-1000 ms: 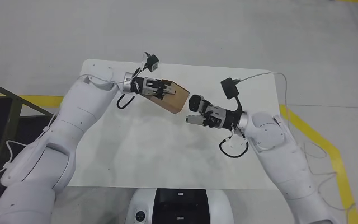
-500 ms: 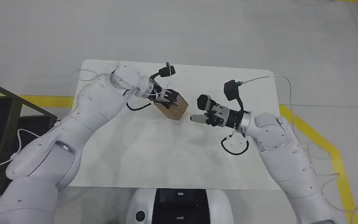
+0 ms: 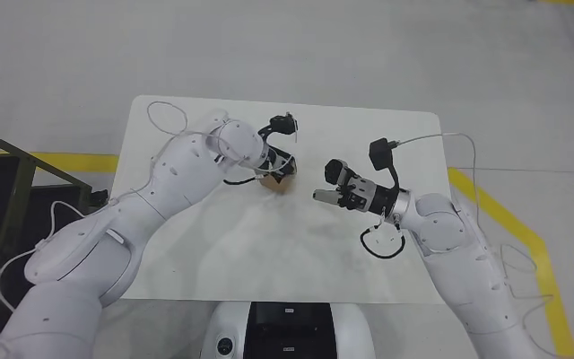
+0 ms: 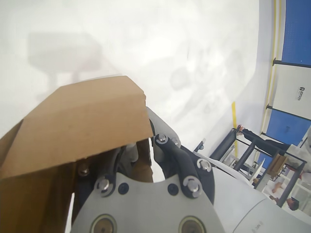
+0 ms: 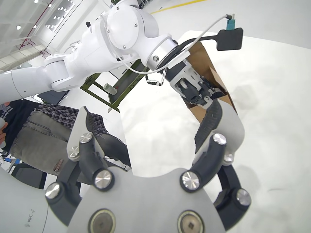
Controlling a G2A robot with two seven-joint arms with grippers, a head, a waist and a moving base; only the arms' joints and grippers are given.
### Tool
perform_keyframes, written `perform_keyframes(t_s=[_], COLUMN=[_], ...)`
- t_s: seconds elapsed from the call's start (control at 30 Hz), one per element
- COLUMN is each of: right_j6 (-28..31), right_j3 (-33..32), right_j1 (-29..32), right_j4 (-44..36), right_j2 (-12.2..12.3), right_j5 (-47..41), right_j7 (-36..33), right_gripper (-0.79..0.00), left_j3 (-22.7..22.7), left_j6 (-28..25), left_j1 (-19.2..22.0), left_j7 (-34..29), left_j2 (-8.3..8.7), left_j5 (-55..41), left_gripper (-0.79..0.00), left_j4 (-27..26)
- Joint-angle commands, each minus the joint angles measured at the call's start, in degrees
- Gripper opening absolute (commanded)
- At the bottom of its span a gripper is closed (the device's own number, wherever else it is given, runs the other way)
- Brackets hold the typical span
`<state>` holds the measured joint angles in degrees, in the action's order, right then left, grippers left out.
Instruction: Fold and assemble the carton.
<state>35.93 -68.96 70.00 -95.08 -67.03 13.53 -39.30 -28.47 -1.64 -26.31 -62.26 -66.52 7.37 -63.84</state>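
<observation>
The left gripper (image 5: 203,94) pinches one wall of the carton (image 3: 282,182), holding it at the middle of the table (image 3: 224,260). The right gripper (image 5: 148,112) is nearby with jaws wide, touching nothing. Gripped by thin cardboard alone, the carton could pivot or crumple if a flap is pushed hard. Its long axis seems steeply tilted, with the open end up towards the left gripper.

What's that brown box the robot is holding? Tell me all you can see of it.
The box is plain brown cardboard, partly folded, with one end open and a flap sticking out. It is tilted over the white table; whether it touches it is unclear. The left end effector grips it at the open end.
</observation>
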Motion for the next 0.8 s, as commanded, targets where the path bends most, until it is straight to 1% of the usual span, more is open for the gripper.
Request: perform_keyframes(t_s=[0.0,0.13,0.3,0.5,0.6,0.77], right_j6=[-0.08,-0.15,-0.09,0.0,0.12,0.21], right_j3=[0.05,0.21,0.33,0.47,0.57,0.73], right_j1=[0.28,0.65,0.88,0.94,0.86,0.57], right_j4=[-0.22,-0.79,-1.21,-1.06,-0.95,-0.8], right_j2=[0.09,0.21,0.37,0.55,0.63,0.76], right_j5=[-0.02,-0.27,-0.79,-1.6,-2.06,-3.05], right_j7=[0.1,0.55,0.89,1.11,1.03,0.94], right_gripper=[0.0,0.0,0.0,0.0,0.0,0.0], left_j3=[-1.0,-3.92,-8.2,-14.49,-18.49,-24.93], left_j6=[-1.01,-3.92,-6.18,-8.59,-10.68,-13.01], left_j1=[-0.31,-1.04,-2.73,-6.14,-8.44,-11.91], left_j7=[0.03,0.52,-0.7,-4.4,-5.74,-5.23], left_j2=[-0.09,0.29,1.49,3.43,4.42,6.1], left_j5=[-2.04,-5.97,-10.57,-18.41,-24.38,-28.92], left_gripper=[0.0,0.0,0.0,0.0,0.0,0.0], left_j4=[0.48,0.6,-0.94,-4.28,-6.21,-10.6])
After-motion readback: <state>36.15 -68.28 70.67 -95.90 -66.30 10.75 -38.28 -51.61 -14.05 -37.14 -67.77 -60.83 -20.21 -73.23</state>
